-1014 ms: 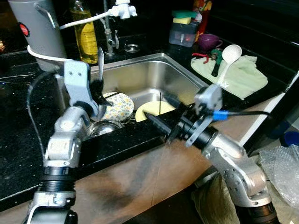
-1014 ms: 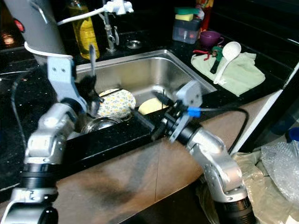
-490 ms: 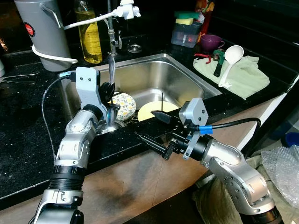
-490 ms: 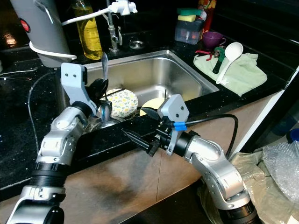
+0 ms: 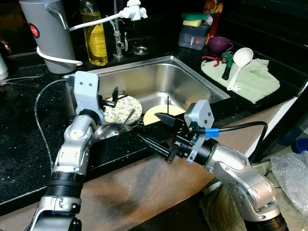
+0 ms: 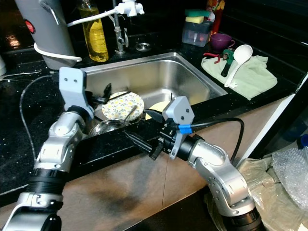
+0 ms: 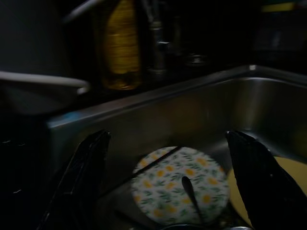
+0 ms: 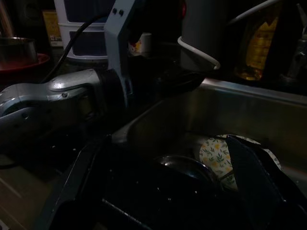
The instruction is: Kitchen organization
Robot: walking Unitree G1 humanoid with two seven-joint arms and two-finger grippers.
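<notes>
**Q:** Where are your grippers around the sink (image 5: 192, 89)?

**A:** My left gripper (image 5: 111, 98) hangs over the sink's left end, fingers (image 7: 84, 167) spread wide and holding nothing. Below it in the sink lies a floral plate (image 5: 120, 109), a spoon (image 5: 129, 115) resting across it with its bowl end down in a steel bowl (image 5: 108, 130) at the sink's front-left corner. A yellow plate (image 5: 156, 115) lies in the sink just beside the floral one. My right gripper (image 5: 156, 130) sits at the sink's front edge, over the black tabletop (image 5: 24, 139), fingers spread as well, one pointing over the yellow plate and the other out past the front rim; it grips nothing.

**Q:** And what stands around the sink?

**A:** Behind it, the tap (image 5: 118, 29), an oil bottle (image 5: 95, 36) and a grey kettle (image 5: 45, 31) near the back-left corner. To the sink's right, a green cloth (image 5: 250, 79) carries a white ladle (image 5: 238, 65); behind that stand a purple cup (image 5: 219, 44) and a tub with sponges (image 5: 192, 29).
</notes>
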